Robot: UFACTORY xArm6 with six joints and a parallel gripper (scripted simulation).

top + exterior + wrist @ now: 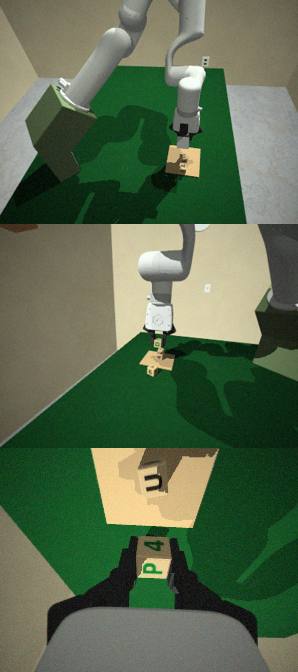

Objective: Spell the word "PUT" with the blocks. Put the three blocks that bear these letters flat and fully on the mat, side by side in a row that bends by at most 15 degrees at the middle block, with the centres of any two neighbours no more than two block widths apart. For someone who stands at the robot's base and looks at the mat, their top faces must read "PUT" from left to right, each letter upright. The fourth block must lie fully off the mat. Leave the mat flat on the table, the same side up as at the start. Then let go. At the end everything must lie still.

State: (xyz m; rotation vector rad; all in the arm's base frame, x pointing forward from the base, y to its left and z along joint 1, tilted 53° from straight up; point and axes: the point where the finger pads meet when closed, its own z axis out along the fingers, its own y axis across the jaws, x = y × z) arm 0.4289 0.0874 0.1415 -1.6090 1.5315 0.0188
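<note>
My gripper [183,143] [158,343] [152,548] points down and is shut on the P block [158,343] [156,568], held in the air above the mat area. The wrist view shows a green P on its face toward the gripper body and a 4 on an adjoining side. The tan mat [195,171] [167,367] [115,513] lies on the table. The U block [153,482] is on it, its letter sideways in the wrist view. The top view shows two mat blocks, one farther [183,158] and one nearer [183,167]; their letters are unclear there.
A fourth block [152,371], showing a 6, stands just off the mat's near edge in the exterior view; I cannot make it out in the top view. The robot's box-shaped base [60,136] [276,349] is to one side on the green table top [217,191] [129,401].
</note>
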